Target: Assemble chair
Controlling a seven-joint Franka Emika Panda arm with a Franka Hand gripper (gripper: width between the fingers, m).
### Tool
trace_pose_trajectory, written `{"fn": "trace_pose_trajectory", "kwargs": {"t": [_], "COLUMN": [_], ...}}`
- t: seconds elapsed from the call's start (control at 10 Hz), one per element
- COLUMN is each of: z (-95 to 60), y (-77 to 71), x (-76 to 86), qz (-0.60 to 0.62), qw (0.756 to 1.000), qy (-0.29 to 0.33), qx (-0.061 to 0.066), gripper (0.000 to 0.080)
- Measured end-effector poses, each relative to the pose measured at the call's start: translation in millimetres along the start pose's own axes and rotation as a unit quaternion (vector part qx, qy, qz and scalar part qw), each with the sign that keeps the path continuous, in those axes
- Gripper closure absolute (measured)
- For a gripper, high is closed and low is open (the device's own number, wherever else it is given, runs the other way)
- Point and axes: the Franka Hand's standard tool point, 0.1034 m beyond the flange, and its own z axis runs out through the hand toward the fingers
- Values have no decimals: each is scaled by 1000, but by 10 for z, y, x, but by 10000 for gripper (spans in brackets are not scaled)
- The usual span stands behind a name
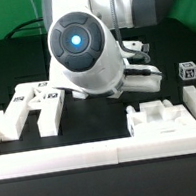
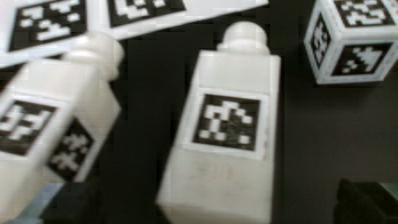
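1. Your chair's middle bar (image 2: 228,125) lies flat on the black table (image 2: 329,140). Its long axis runs roughly parallel to the neighbour bar (image 2: 54,110), both peg ends pointing the same way.
2. Gripper (image 1: 136,78): it's spread, not pinching.

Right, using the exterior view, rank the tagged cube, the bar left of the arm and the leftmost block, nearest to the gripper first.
1. Bar: just past the arm, on the exterior view's left, closest to the gripper.
2. Tagged cube: on the exterior view's right.
3. Leftmost block: farthest out on that left side.
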Motion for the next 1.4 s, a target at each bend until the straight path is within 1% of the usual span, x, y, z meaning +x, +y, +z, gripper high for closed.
{"fn": "trace_pose_trajectory", "kwargs": {"t": [0.3,0.4,0.5,0.6,0.7,1.2,1.3,1.4], "z": [27,32,35,37,33,12,-48,-148], "y": [-20,-20,-20,-17,-17,-4,8,2], "x": [16,18,19,20,16,7,-36,-109], "qz": [-1,-1,-1,-1,-1,-7,-10,-13], "qw": [1000,1000,1000,1000,1000,1000,1000,1000], "qy": [1,0,0,0,-1,-1,-3,-7], "qx": [-2,-2,-2,-2,-2,-2,-2,-3], "gripper": [151,239,372,372,510,510,510,509]}}
